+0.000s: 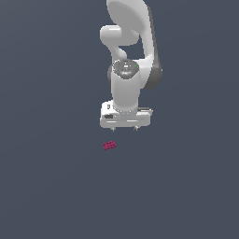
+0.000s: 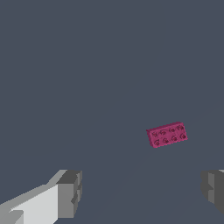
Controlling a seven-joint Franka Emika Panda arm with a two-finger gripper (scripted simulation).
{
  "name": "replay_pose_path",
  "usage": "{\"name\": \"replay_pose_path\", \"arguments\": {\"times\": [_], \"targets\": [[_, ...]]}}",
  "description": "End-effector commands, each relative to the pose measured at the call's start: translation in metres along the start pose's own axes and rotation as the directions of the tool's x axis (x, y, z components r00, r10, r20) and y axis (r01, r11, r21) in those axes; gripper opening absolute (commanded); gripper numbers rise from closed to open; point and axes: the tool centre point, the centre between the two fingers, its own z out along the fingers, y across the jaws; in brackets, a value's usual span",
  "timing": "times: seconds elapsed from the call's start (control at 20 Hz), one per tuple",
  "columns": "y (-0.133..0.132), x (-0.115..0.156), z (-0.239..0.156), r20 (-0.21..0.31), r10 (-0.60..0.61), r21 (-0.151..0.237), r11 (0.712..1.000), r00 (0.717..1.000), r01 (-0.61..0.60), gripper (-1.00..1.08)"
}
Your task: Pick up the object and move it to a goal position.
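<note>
- While nothing grips it, the object (image 1: pixel 109 145), a small magenta studded block, lies flat on the grey bench (image 1: pixel 46 186), slightly skewed.
- Gripper (image 1: pixel 124 127) hangs near it, just toward the exterior view's right, not touching.
- Fingers (image 2: pixel 70 192) stand wide apart and empty in the wrist view, seemingly readied for descent.
- No goal marker visible.

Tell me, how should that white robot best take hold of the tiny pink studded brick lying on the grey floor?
Probably from straight above, closing across the narrow width of the tiny magenta-pink rectangular brick on its two long side faces. It lies flat with the studded top up, so only the low sides offer flat, parallel surfaces. The tool is open and off to one side, so it must shift over, turn to match the brick's slant, then descend.
</note>
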Motion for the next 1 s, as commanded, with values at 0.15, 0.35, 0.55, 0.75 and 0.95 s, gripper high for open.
{"name": "replay_pose_path", "arguments": {"times": [0.15, 0.35, 0.55, 0.75, 0.95], "targets": [[0.003, 0.001, -0.003, -0.004, 0.009, -0.001, 1.0, 1.0, -0.009, 1.0], [0.016, 0.006, -0.014, -0.02, 0.042, -0.003, 0.999, 0.999, -0.042, 1.0], [0.021, 0.009, -0.02, -0.028, 0.058, -0.004, 0.998, 0.998, -0.058, 1.0], [0.02, 0.008, -0.018, -0.026, 0.057, -0.004, 0.998, 0.998, -0.058, 1.0], [0.022, 0.008, -0.016, -0.026, 0.081, -0.003, 0.997, 0.996, -0.082, 1.0]]}}
